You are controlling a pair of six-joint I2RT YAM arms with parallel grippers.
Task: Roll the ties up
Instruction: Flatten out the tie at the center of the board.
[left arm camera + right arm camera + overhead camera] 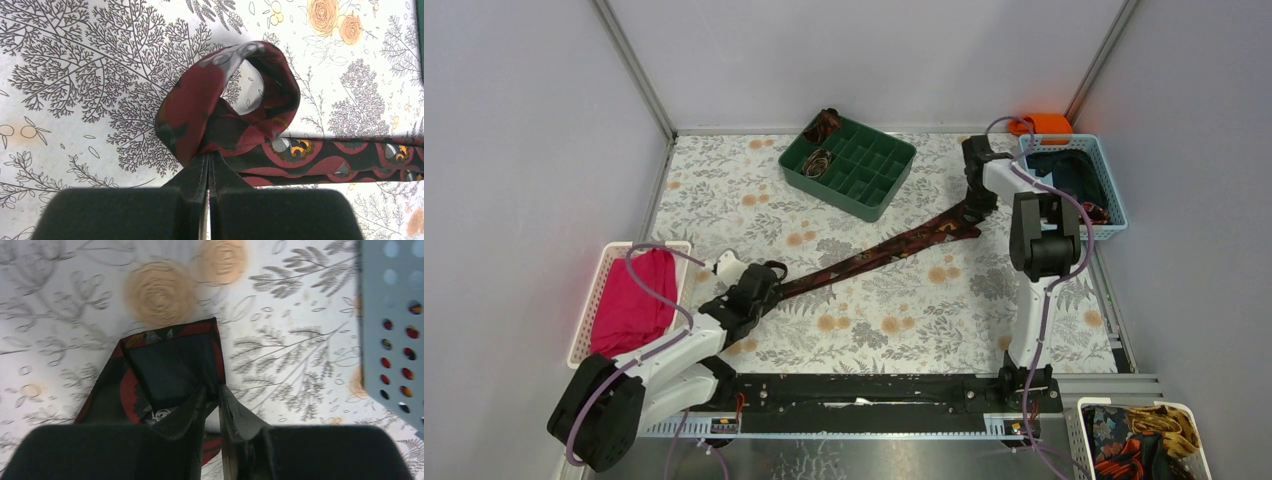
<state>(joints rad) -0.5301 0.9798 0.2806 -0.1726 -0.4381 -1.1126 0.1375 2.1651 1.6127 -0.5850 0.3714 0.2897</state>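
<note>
Your left gripper (208, 167): jaws tight together, pinching thin end of tie (320, 152); tie curls in loop above them. Your right gripper (212, 397): jaws narrow, nipping wide end. Tie stretched across flowery table (864, 330) between them. White tag (161, 415) on tie too blurry to read.

Patterned tie (879, 252) stretched diagonally, left claw (776, 284) and right claw (972, 213) at its ends

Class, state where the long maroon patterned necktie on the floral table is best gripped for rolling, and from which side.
Probably grip the maroon patterned necktie at its narrow tip, from above on the left: that thin end curls into a loop, a ready core.
</note>
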